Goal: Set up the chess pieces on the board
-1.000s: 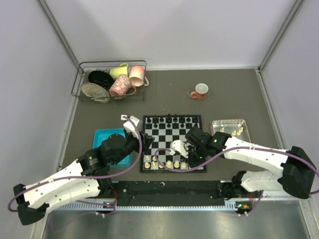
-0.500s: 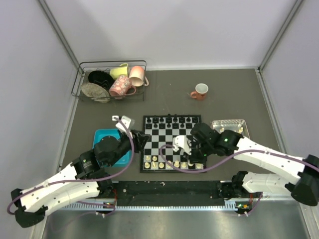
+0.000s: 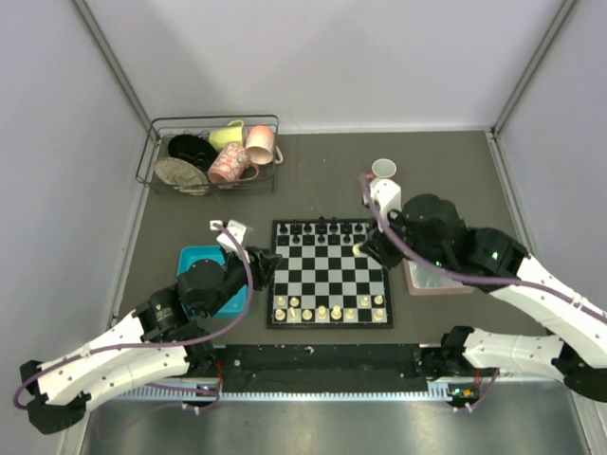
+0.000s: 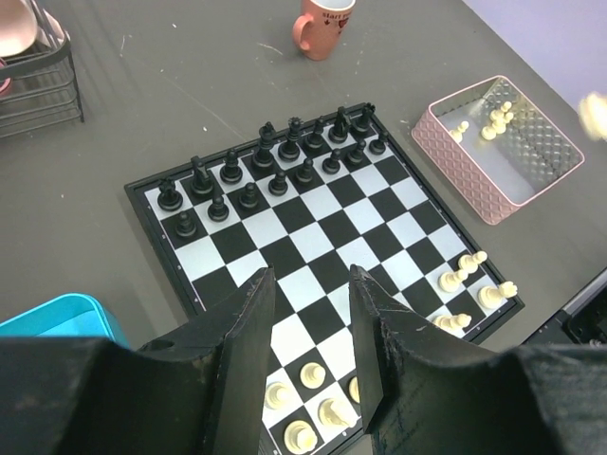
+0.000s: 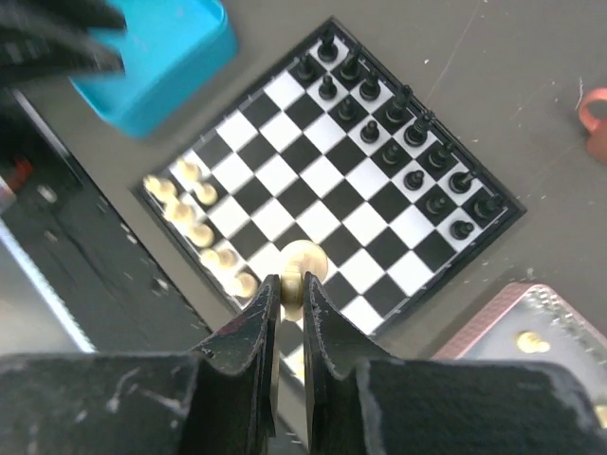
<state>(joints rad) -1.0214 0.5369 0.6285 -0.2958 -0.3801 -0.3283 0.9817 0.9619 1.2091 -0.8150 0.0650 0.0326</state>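
Note:
The board (image 3: pixel 329 275) lies mid-table. Black figures (image 3: pixel 327 230) fill its two far rows. Several cream chess pieces (image 3: pixel 327 309) stand along its near edge, also in the left wrist view (image 4: pixel 313 374). My right gripper (image 3: pixel 366 248) hangs high over the board's right side, shut on one cream piece (image 5: pixel 303 265), seen between its fingers in the right wrist view (image 5: pixel 291 284). My left gripper (image 4: pixel 310 275) is open and empty above the board's left edge. More cream pieces lie in the pink tray (image 4: pixel 503 147).
A blue tray (image 3: pixel 204 261) sits left of the board. The pink tray (image 3: pixel 432 282) right of the board is mostly under my right arm. A wire basket (image 3: pixel 213 152) of mugs stands far left. A red mug (image 4: pixel 322 19) stands behind the board.
My right gripper has risen from the board's near rows and swung back, a cream piece in its jaws. My left arm has drawn back slightly to the left.

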